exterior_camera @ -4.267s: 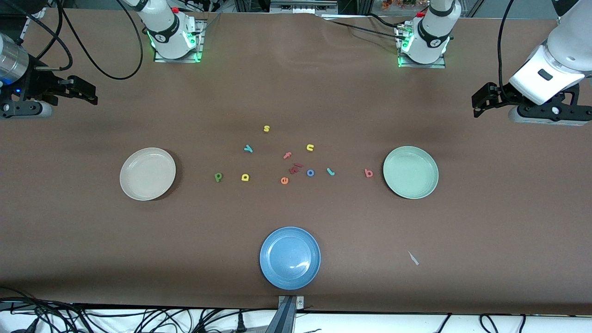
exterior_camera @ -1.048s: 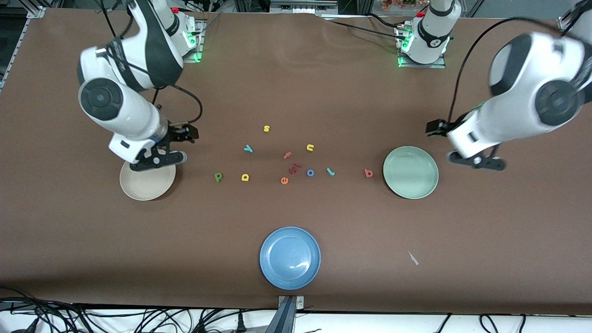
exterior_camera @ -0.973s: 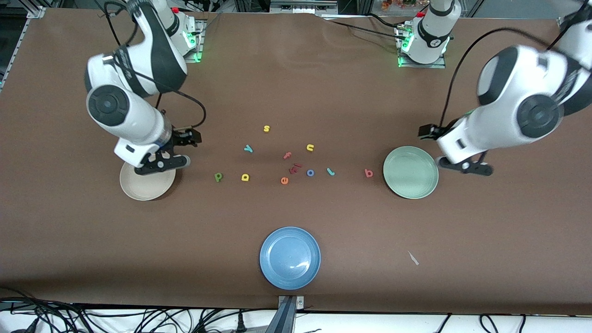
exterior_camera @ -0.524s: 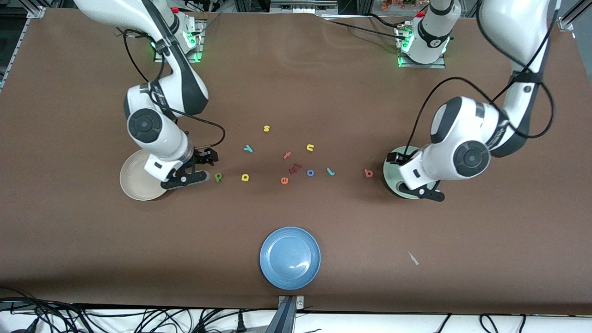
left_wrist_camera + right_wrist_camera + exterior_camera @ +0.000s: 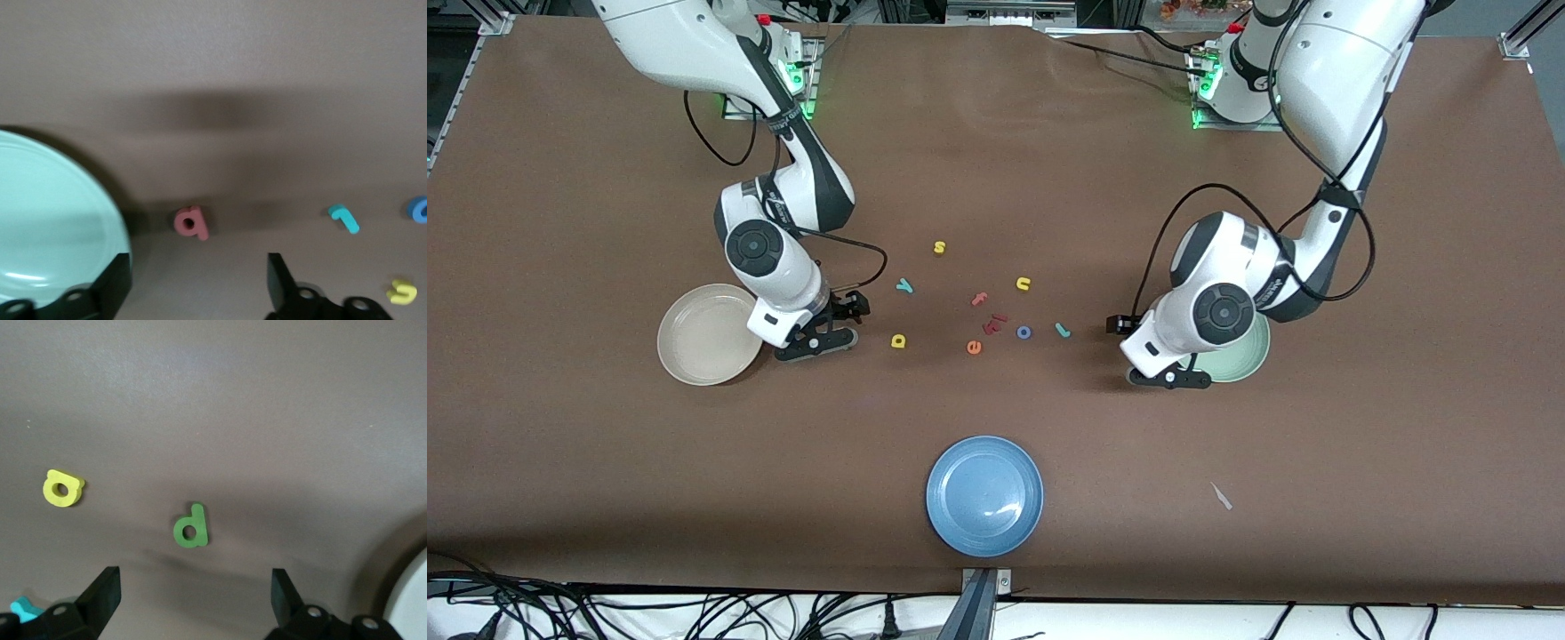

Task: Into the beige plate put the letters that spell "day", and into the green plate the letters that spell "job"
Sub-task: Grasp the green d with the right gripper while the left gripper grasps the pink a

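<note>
In the right wrist view the dark green d (image 5: 191, 527) lies flat on the brown table just ahead of my open right gripper (image 5: 192, 600), with the yellow a (image 5: 63, 487) and a tip of the teal y (image 5: 23, 607) off to one side. That gripper (image 5: 838, 336) hangs low beside the beige plate (image 5: 694, 342) and hides the d in the front view. My left gripper (image 5: 198, 287) is open, and the salmon b (image 5: 191, 222) lies just ahead of it next to the green plate (image 5: 53, 227). The teal j (image 5: 344, 218) and the blue o (image 5: 419, 209) lie farther along.
In the middle of the table lie a yellow s (image 5: 939, 247), a yellow n (image 5: 1023, 284), a reddish f (image 5: 980, 299), an orange e (image 5: 974, 348) and dark red bits (image 5: 994, 322). A blue plate (image 5: 984, 495) sits near the front edge. The left arm covers most of the green plate (image 5: 1249, 356).
Both arms have swung in from the table's ends and come down, the right one past the beige plate to the d, the left one across the green plate to the b.
</note>
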